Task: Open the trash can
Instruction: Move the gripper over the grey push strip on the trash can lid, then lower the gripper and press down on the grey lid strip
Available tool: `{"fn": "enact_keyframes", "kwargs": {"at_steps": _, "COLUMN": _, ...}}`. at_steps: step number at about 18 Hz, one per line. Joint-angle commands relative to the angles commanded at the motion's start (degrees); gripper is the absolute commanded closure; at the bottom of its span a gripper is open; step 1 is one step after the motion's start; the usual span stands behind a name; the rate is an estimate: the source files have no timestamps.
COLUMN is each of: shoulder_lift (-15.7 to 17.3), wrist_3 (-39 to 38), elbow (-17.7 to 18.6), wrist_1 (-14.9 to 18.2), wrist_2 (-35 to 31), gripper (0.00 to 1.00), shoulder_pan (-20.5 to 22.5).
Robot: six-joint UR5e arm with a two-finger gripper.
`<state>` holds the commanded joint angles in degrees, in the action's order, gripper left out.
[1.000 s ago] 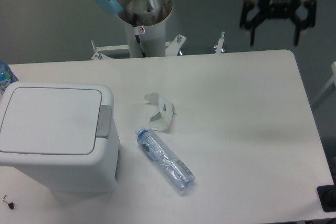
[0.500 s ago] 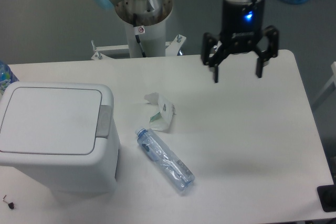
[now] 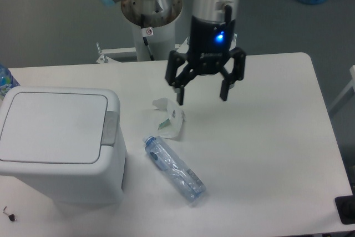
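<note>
The trash can [image 3: 55,142] is a large white boxy bin at the left of the table. Its flat lid is closed, and a grey push-button tab [image 3: 110,128] sits on its right edge. My gripper [image 3: 202,97] hangs open and empty above the middle of the table. It is to the right of the trash can and well apart from it. Its fingers [image 3: 181,97] point down, just above and right of a crumpled carton.
A crumpled white and green carton [image 3: 171,118] lies near the table's middle. A clear plastic bottle [image 3: 173,168] lies on its side right of the bin. The robot base [image 3: 151,9] stands behind the table. A dark object [image 3: 345,209] sits at the front right corner.
My gripper has moved left and down, from beyond the table's far right to above the middle, closer to the trash can. It has stayed open. Nothing on the table has moved.
</note>
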<state>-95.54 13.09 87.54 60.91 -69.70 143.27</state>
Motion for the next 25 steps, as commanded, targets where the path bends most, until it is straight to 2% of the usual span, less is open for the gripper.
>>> {"fn": "enact_keyframes", "kwargs": {"at_steps": 7, "shoulder_lift": -2.2, "wrist_3": 0.0, "elbow": 0.4, "wrist_1": -0.6, "wrist_2": 0.0, "gripper": 0.0, "shoulder_pan": -4.5}}
{"fn": "enact_keyframes", "kwargs": {"at_steps": 10, "shoulder_lift": -2.5, "wrist_3": -0.1, "elbow": 0.3, "wrist_1": -1.9, "wrist_2": 0.0, "gripper": 0.0, "shoulder_pan": -4.9}}
{"fn": "enact_keyframes", "kwargs": {"at_steps": 25, "shoulder_lift": -3.4, "wrist_3": -0.9, "elbow": 0.4, "wrist_1": -1.8, "wrist_2": 0.0, "gripper": 0.0, "shoulder_pan": -8.2}}
